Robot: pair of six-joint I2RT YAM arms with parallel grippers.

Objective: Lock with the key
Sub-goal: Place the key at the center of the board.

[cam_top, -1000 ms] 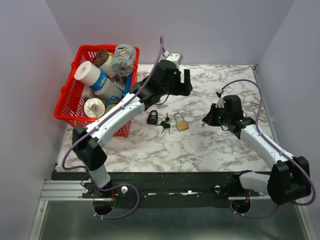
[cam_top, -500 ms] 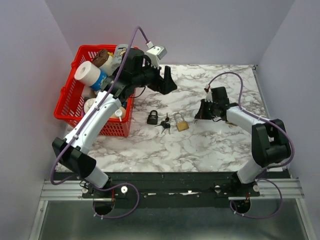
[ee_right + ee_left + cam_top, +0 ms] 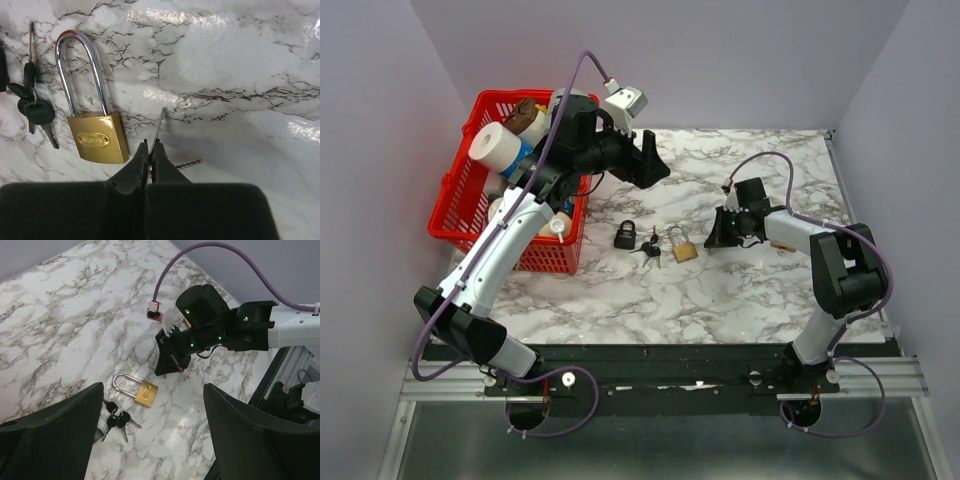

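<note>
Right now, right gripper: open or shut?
Shut on a key. Right gripper fingers meet; the key blade pokes out between them, beside the brass padlock.

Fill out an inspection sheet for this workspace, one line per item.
Surface: marble table, no spills seen.
Job's things: brass padlock lying flat; bunch of dark-headed keys beside it; black padlock beyond the keys; silver key in the right gripper.
Clutter: red basket at the table's left side, filled with a paper roll and other packs.
Grippers: left gripper open, raised, holding nothing; right gripper shut on the silver key, beside the brass padlock.
Cables: purple cables loop over both arms, clear of the padlocks.
Surroundings: plain walls on three sides.
</note>
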